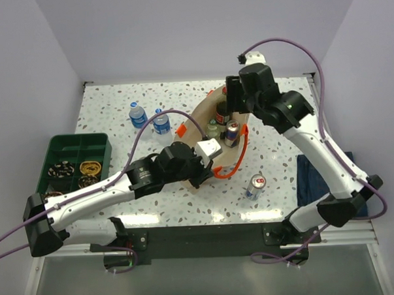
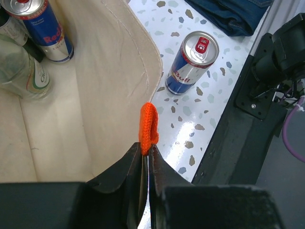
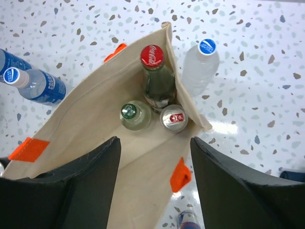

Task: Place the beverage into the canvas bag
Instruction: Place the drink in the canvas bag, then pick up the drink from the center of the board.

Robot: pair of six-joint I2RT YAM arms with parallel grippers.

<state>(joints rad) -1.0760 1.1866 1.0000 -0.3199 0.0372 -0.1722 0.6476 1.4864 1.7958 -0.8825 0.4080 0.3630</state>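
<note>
The beige canvas bag stands open in the middle of the table, held wide at its near rim. My left gripper is shut on its orange strap handle. Inside the bag stand a cola bottle, a green-capped bottle and a Red Bull can. My right gripper hovers open and empty over the bag's mouth, at the bag's far end. Another Red Bull can stands on the table right of the bag, close to my left gripper.
A clear water bottle stands against the bag's outer wall. Two blue-labelled bottles stand left of the bag. A green compartment tray sits at the left edge, and a folded blue cloth lies at the right.
</note>
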